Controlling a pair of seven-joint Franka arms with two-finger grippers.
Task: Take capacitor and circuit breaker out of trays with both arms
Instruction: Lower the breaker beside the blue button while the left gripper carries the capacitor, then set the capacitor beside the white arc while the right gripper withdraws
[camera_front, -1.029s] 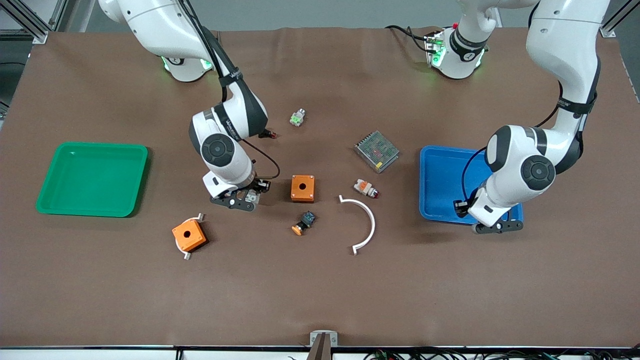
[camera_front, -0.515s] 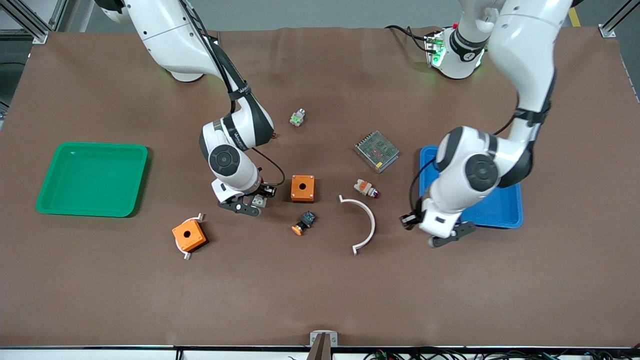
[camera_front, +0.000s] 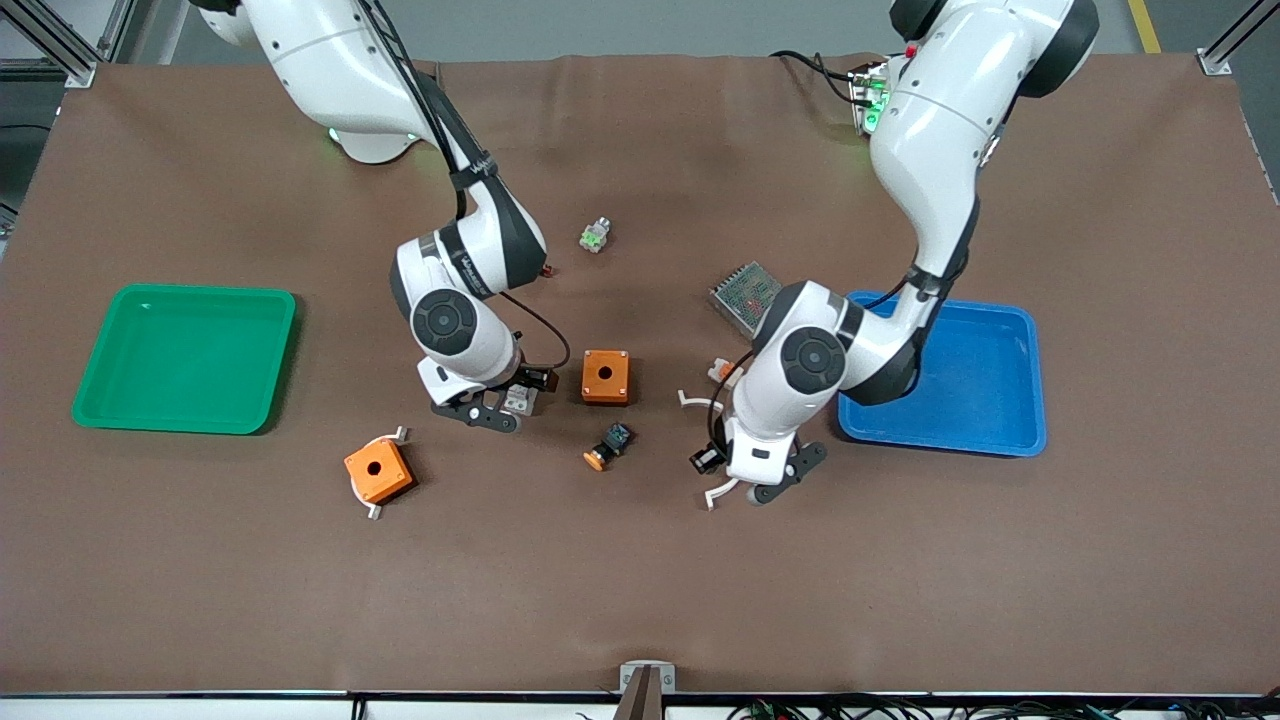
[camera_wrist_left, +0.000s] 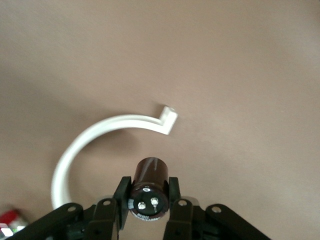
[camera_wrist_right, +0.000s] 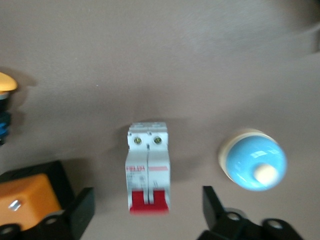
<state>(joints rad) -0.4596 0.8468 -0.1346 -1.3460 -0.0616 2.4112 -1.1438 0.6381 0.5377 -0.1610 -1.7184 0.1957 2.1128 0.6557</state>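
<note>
My left gripper (camera_front: 772, 484) hangs over the white arc piece (camera_front: 716, 404), which also shows in the left wrist view (camera_wrist_left: 100, 129). There my left gripper (camera_wrist_left: 148, 189) is shut on the capacitor (camera_wrist_left: 150, 175), a dark stubby cylinder held up off the table. My right gripper (camera_front: 480, 411) is low beside an orange box (camera_front: 605, 377). In the right wrist view the breaker (camera_wrist_right: 147, 170), white with red levers, lies flat on the table. My right gripper (camera_wrist_right: 146, 194) is open around it, one finger on each side, not touching. The breaker shows beside the hand in the front view.
A blue tray (camera_front: 1000, 441) lies toward the left arm's end and a green tray (camera_front: 180, 424) toward the right arm's end. Also on the table: a second orange box (camera_front: 378, 472), a black piece with an orange cap (camera_front: 607, 447), a grey mesh unit (camera_front: 742, 288), a small green-white part (camera_front: 594, 236) and a blue dome button (camera_wrist_right: 252, 165).
My left arm has swung from over the blue tray toward the table's middle, still holding the capacitor, and is now over the white arc. My right gripper shifted slightly toward the orange box.
</note>
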